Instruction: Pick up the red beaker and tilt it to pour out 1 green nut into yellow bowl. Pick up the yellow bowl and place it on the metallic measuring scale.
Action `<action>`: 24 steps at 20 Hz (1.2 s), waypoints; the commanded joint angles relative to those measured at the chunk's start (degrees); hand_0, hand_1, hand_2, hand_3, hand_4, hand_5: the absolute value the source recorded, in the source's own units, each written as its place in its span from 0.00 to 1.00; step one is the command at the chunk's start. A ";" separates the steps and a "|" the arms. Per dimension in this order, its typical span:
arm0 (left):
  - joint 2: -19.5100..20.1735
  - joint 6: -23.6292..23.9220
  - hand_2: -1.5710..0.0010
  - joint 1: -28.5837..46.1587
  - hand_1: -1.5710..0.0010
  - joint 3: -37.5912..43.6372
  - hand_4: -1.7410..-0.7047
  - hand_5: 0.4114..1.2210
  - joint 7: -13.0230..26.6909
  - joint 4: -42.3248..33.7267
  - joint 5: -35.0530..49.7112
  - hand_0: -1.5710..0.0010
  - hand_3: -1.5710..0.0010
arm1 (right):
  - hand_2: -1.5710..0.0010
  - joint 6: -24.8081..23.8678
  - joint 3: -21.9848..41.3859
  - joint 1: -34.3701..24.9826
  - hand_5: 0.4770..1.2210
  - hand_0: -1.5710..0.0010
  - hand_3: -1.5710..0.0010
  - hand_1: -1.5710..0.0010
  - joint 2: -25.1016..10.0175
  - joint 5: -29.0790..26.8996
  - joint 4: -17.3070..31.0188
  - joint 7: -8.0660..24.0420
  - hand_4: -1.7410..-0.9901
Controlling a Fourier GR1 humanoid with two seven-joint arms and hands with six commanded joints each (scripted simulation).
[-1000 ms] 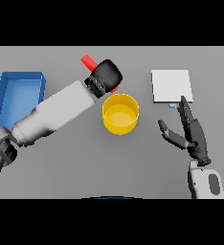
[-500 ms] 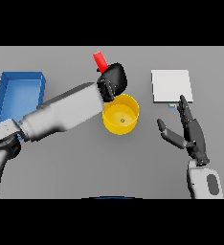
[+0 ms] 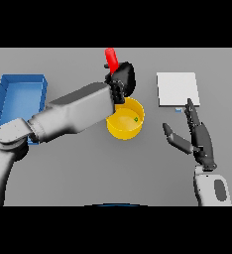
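Your left hand (image 3: 122, 82) is curled around the red beaker (image 3: 111, 59), holding it above the tabletop (image 3: 88, 168) just beyond the far rim of the yellow bowl (image 3: 125, 119). You can see only the upper part of the beaker, which sticks up past the hand and leans slightly toward the tabletop's left side; the rest is hidden behind the fingers. Your left arm reaches in from the near left corner and crosses over the bowl's left rim, covering part of it.

The yellow bowl stands on the tabletop about midway between the left and right edges. Inside it, one green nut (image 3: 136, 119) lies on the bowl's floor toward the right wall.

The metallic measuring scale (image 3: 177, 89) sits flat toward the far right of the tabletop, apart from the bowl, with nothing on its plate.

Your right hand (image 3: 197, 139) hovers nearer the near edge than the scale, to the right of the bowl. Its fingers are straight and spread, the thumb angled out toward the bowl, and it holds nothing. The fingertips point toward the scale's near edge.

A blue tray (image 3: 19, 99) lies along the left edge of the tabletop, partly covered by your left arm.
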 commanded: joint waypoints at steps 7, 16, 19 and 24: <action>2.68 3.72 0.12 -8.00 0.12 2.15 0.05 0.95 0.03 2.67 2.53 0.00 0.00 | 1.00 0.02 0.20 -0.63 0.17 1.00 1.00 1.00 0.32 0.13 0.69 -0.72 0.70; 10.83 8.65 0.03 -21.41 0.03 15.29 0.16 0.99 2.01 17.19 13.48 0.00 0.06 | 1.00 1.86 0.40 -0.71 0.22 1.00 1.00 1.00 -0.39 -1.41 -0.56 -1.16 0.61; 16.84 10.32 0.02 -19.37 0.02 26.22 0.08 1.00 5.58 24.97 25.87 0.00 0.07 | 1.00 2.42 0.36 -0.75 0.23 1.00 1.00 1.00 -1.15 -1.47 -0.24 -1.92 0.58; 22.11 18.78 0.01 -13.47 0.01 33.88 0.03 1.00 7.90 28.80 38.25 0.00 0.11 | 1.00 1.96 1.16 -1.74 0.24 1.00 1.00 1.00 -1.23 0.26 1.19 -3.53 0.59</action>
